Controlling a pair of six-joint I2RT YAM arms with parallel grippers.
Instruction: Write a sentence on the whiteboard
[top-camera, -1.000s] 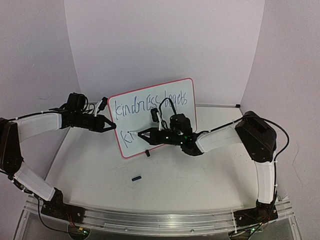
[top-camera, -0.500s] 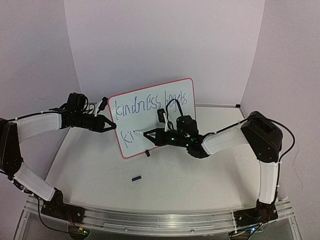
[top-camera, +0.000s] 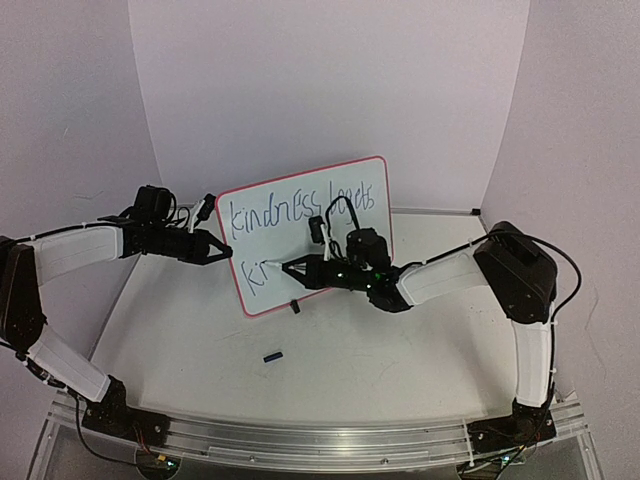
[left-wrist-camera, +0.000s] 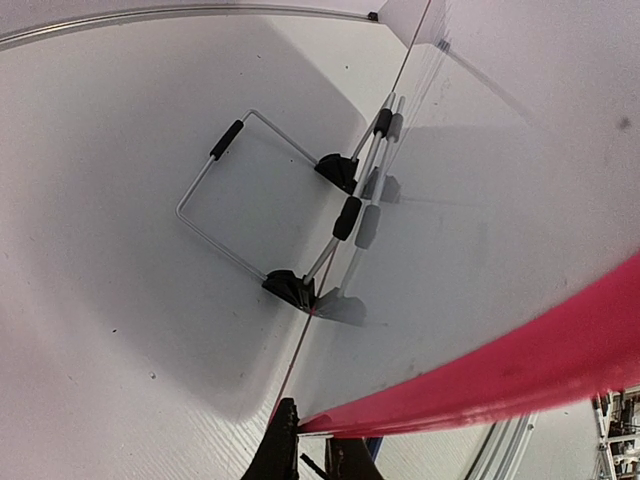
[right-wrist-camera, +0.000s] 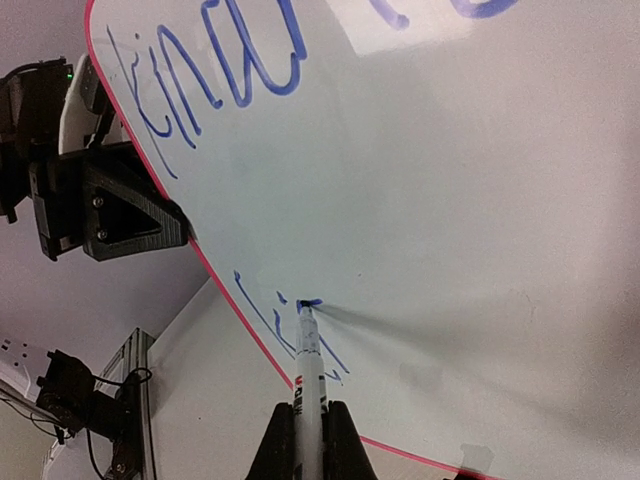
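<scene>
The whiteboard (top-camera: 262, 242) stands tilted at the middle of the table, red-rimmed. The sentence (top-camera: 290, 208) reads "kindness begets" on the top line, with "ki" (top-camera: 256, 273) starting the second line. My left gripper (top-camera: 222, 252) is shut on the board's left edge; the left wrist view shows the jaws (left-wrist-camera: 310, 455) pinching the red rim (left-wrist-camera: 480, 375). My right gripper (top-camera: 300, 270) is shut on a white marker pen (right-wrist-camera: 308, 370). Its tip touches the board just right of the "ki" strokes (right-wrist-camera: 265, 320), at a fresh short blue mark.
A small dark pen cap (top-camera: 272, 355) lies on the table in front of the board. A black foot (top-camera: 295, 306) shows at the board's lower edge. A wire stand (left-wrist-camera: 215, 180) props the board from behind. White walls close in at the back and sides.
The right gripper with the pen shifted slightly right along the second line, then back left to beside the "ki". The left arm and the board have not moved.
</scene>
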